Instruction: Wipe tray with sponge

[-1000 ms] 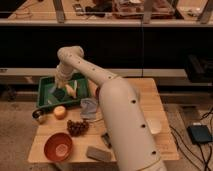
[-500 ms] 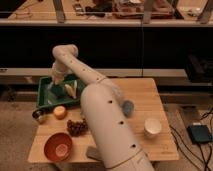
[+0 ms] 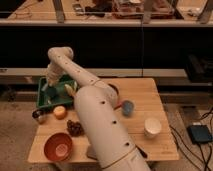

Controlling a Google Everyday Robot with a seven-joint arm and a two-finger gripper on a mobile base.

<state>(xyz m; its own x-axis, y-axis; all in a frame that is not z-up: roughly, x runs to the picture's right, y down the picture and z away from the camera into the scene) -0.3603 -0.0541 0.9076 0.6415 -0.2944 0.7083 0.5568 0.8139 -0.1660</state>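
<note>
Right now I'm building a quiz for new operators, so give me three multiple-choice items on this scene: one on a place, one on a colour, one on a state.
1. Where is the gripper?
A. over the green tray
B. over the orange-brown bowl
C. beside the white cup

2. What colour is the tray?
A. green
B. red
C. white

3. How does the white cup stand?
A. on its side
B. upright
C. upside down

Answers:
1 A: the arm ends above the tray at the table's far left corner.
2 A: its rim and floor show green.
3 B: its open mouth faces up.
</note>
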